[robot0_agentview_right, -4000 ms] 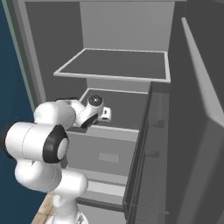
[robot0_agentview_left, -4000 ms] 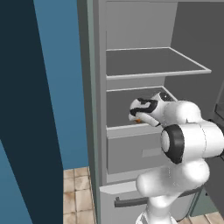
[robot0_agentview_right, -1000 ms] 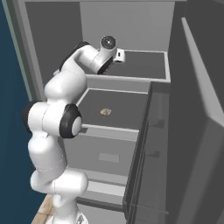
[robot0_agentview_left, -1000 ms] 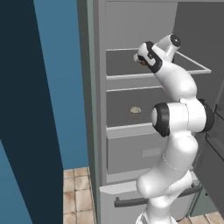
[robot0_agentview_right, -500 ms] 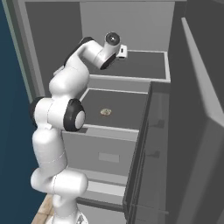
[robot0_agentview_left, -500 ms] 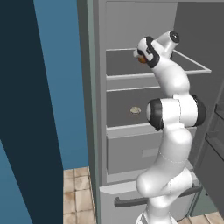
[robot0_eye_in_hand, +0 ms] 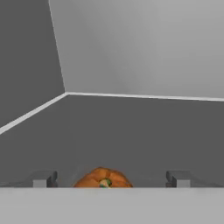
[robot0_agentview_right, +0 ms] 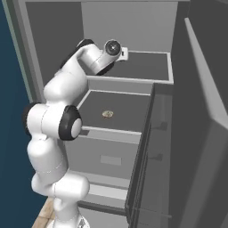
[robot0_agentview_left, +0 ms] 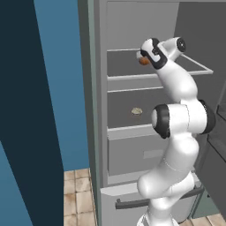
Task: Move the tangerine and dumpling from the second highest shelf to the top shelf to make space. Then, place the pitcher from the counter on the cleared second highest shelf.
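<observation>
Pincer [robot0_eye_in_hand: 109, 178] now spread wide | tangerine [robot0_eye_in_hand: 103, 178] loose between tips on top shelf [robot0_eye_in_hand: 131, 131] | dumpling [robot0_agentview_left: 137, 111] unmoved below

I see the top shelf [robot0_eye_in_hand: 131, 131] as matt dark grey with a smooth white rim; the tangerine [robot0_eye_in_hand: 103, 179] has dimpled, slightly glossy orange peel, the dumpling [robot0_agentview_left: 137, 111] looks dull and doughy, and the arm's [robot0_agentview_left: 181, 119] white shell shines like plastic

Lower half of the tangerine [robot0_eye_in_hand: 103, 178] cut off in hand view.
</observation>
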Robot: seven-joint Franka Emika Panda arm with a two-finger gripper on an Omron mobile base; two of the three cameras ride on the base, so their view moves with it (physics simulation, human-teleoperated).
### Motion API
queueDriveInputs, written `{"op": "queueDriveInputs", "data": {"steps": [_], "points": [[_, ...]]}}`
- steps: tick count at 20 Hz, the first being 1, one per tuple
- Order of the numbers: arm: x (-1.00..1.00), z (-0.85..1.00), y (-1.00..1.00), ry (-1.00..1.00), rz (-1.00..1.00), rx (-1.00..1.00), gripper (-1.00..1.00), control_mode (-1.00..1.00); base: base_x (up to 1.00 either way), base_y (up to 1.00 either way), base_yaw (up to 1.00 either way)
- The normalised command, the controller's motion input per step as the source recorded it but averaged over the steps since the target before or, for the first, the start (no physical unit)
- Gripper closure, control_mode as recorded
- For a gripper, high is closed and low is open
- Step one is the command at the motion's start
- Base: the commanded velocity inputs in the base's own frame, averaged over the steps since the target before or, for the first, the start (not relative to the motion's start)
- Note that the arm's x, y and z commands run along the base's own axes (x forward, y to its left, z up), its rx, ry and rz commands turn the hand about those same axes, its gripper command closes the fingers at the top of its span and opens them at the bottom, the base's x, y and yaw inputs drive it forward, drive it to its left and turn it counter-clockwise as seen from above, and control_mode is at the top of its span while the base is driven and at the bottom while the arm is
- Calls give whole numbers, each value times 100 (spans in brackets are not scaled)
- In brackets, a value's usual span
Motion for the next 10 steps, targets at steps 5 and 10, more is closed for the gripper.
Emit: {"op": "queueDriveInputs", "data": {"steps": [5,10], "points": [[-39,77,1,-24,0,0,-100,-100,0,0,0],[-90,29,0,7,0,-4,-100,-100,0,0,0]]}}
